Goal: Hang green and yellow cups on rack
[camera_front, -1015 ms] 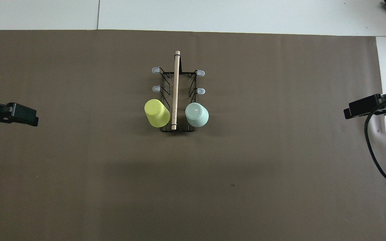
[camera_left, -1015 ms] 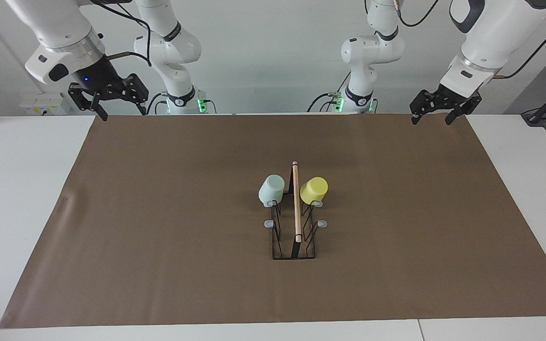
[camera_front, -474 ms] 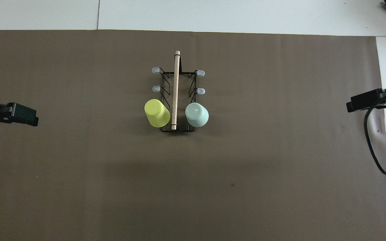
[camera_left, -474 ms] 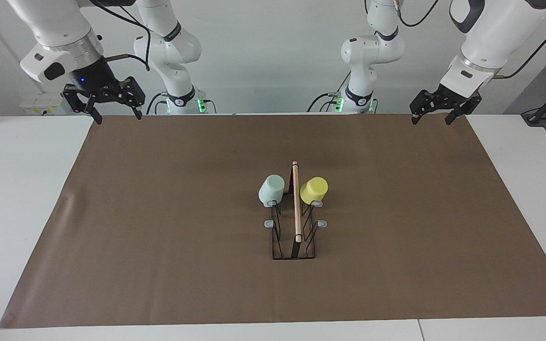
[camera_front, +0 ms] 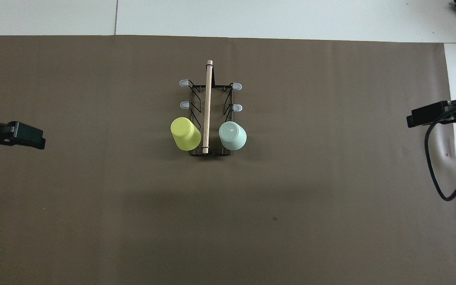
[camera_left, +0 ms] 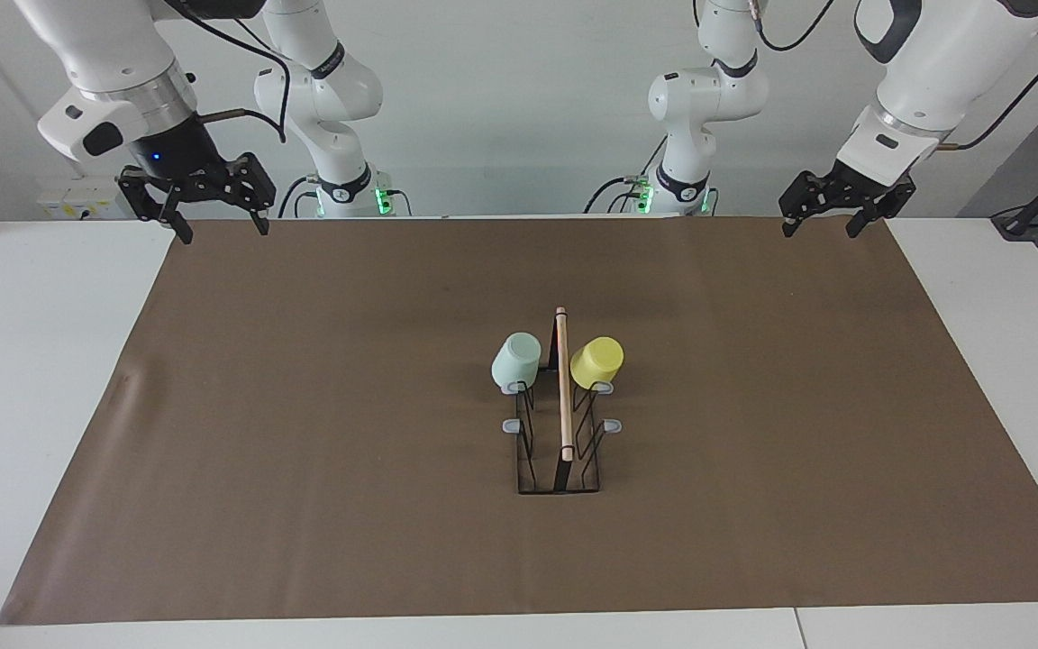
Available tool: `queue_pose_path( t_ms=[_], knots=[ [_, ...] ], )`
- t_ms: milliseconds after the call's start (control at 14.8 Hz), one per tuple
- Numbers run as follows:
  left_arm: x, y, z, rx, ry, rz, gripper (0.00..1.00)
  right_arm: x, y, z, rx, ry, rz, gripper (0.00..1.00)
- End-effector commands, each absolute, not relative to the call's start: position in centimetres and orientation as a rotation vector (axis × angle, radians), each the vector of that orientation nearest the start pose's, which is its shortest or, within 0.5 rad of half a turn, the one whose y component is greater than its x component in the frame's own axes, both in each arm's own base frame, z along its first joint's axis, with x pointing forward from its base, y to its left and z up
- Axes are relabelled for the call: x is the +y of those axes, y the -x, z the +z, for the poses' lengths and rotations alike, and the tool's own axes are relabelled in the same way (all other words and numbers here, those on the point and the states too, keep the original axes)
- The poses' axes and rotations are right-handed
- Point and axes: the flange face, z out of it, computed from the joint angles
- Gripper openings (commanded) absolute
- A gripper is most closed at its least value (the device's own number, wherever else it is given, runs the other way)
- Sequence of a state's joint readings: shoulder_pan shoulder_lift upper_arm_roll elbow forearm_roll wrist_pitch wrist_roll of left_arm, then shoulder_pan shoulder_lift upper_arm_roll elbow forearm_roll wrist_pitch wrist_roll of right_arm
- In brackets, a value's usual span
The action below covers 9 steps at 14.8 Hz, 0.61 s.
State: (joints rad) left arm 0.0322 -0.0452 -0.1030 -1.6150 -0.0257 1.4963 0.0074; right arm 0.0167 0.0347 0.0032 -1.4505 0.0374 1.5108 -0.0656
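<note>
The black wire rack [camera_left: 564,397] [camera_front: 208,103] with its wooden rod on top stands mid-mat. The mint green cup [camera_left: 516,361] [camera_front: 232,135] and the yellow cup [camera_left: 597,362] [camera_front: 185,133] hang mouth-down on the pair of prongs nearest the robots, green on the right arm's side, yellow on the left arm's side. My right gripper [camera_left: 220,233] [camera_front: 424,118] hovers open and empty over the mat's side at the right arm's end. My left gripper [camera_left: 822,229] [camera_front: 28,135] waits open and empty over the side at the left arm's end.
A brown mat [camera_left: 303,406] covers most of the white table [camera_left: 32,361]. The rack's other grey-tipped prongs [camera_left: 512,425] carry nothing. A black cable [camera_front: 436,166] loops down from the right arm.
The right gripper has shifted a little. The left gripper, the cups and the rack have not moved.
</note>
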Motion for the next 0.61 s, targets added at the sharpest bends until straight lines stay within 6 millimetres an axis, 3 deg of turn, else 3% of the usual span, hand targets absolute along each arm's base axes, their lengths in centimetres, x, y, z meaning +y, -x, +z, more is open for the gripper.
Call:
queue_pose_path(
  t_ms=[0,271,541],
  knots=[
    [-3.8,-52.1,62.3,0.129,3.150,0.122,1.00,0.8,-55.5,65.3,-0.094,3.126,-0.077,1.00],
    [-3.8,-52.1,62.3,0.129,3.150,0.122,1.00,0.7,-55.3,65.0,-0.090,3.127,-0.056,1.00],
    [-3.8,-52.1,62.3,0.129,3.150,0.122,1.00,-2.7,-55.2,64.4,-0.049,3.123,-0.050,1.00]
  ],
)
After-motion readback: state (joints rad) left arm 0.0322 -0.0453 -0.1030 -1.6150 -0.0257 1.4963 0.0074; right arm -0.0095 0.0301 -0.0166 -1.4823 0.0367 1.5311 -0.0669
